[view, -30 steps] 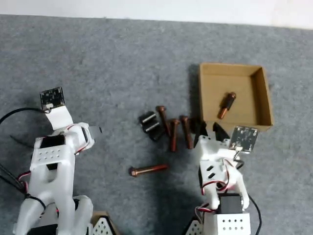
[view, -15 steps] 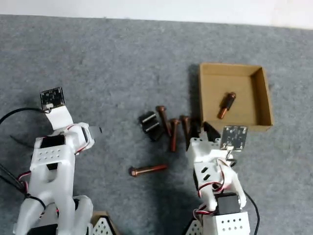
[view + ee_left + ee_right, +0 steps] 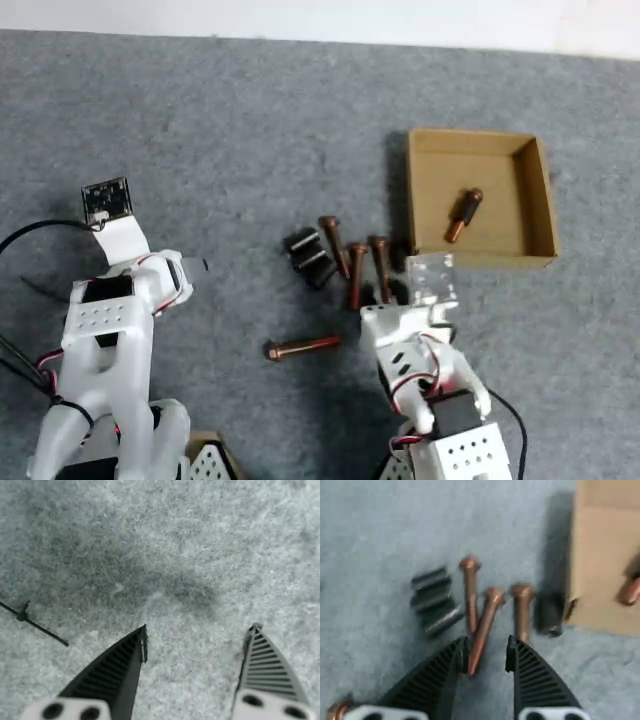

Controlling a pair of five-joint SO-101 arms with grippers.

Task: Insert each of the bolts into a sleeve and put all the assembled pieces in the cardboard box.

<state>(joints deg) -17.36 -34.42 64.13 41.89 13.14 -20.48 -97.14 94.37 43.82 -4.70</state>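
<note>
Three copper bolts (image 3: 357,268) lie side by side in the middle of the grey carpet, with several black sleeves (image 3: 308,256) clustered just to their left. My right gripper (image 3: 486,655) hovers open over the near ends of the bolts (image 3: 484,622), the middle bolt's tip between its fingers. Another sleeve (image 3: 550,612) lies against the cardboard box (image 3: 600,565). The box (image 3: 475,133) holds one assembled piece (image 3: 463,215). A fourth bolt (image 3: 303,347) lies alone nearer the arms. My left gripper (image 3: 197,635) is open over bare carpet at the left.
A thin black cable tie (image 3: 30,622) lies on the carpet beside the left gripper. The left arm's body (image 3: 105,330) stands at the near left. The carpet's far edge meets a white wall (image 3: 320,15).
The right arm has swung left, from the box's near corner to above the three bolts. The left arm has not moved.
</note>
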